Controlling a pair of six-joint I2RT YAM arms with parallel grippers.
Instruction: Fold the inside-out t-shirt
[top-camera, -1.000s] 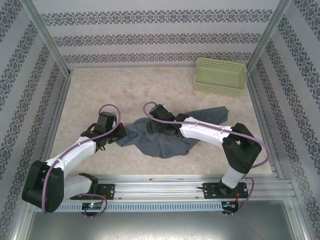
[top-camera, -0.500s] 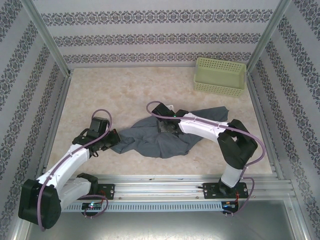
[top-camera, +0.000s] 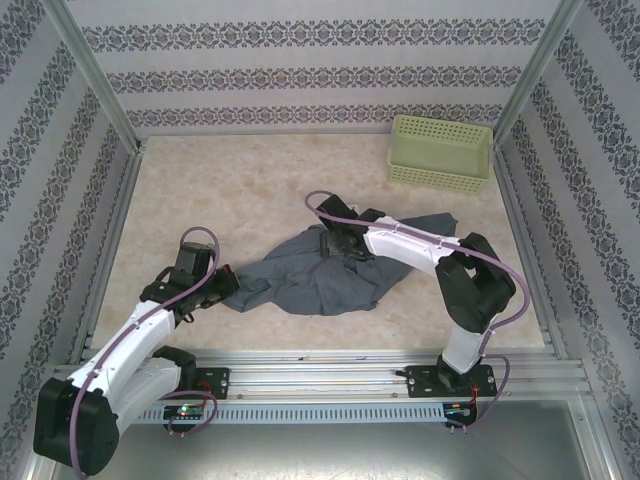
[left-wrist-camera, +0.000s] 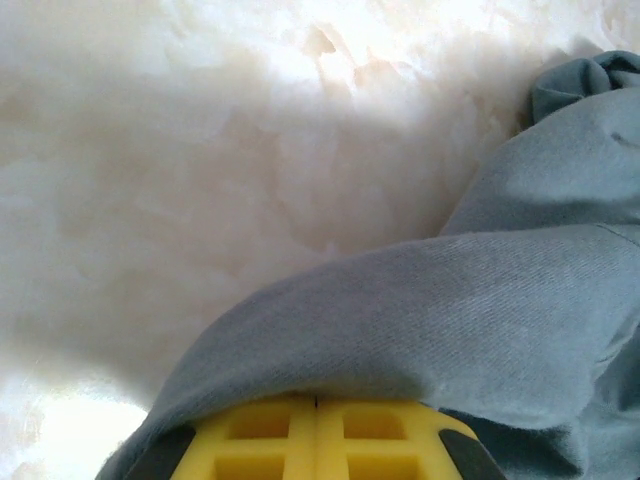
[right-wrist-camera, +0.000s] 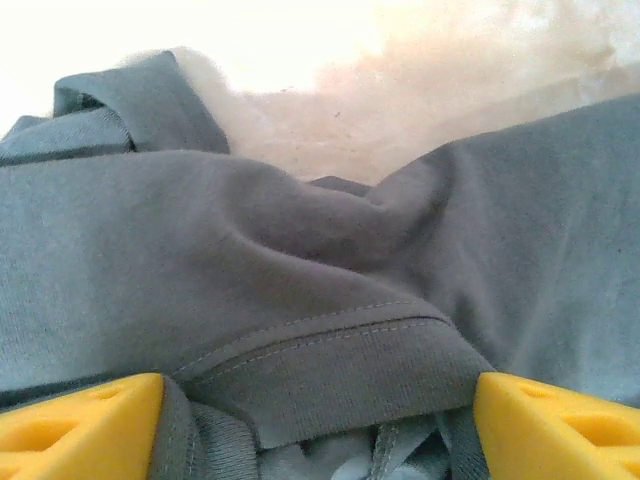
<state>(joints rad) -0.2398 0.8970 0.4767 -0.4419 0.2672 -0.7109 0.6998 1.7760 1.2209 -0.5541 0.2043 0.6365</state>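
- The inside-out t-shirt (top-camera: 320, 282) lies bunched on the worktop (top-camera: 250, 180), in the near middle, with one gripper at each side of it.
- The basket (top-camera: 440, 150) stands in the far right corner of the worktop, a small gap away from the inside-out t-shirt.
- The left gripper (top-camera: 224, 286) is at the garment's left end, touching it. In the left wrist view, cloth lies over the tips of its jaws.
- The right gripper (top-camera: 335, 245) is on the garment's far edge. In the right wrist view, a hemmed fold lies between its jaws.
- One end of the garment reaches right, behind the right arm (top-camera: 415, 247).
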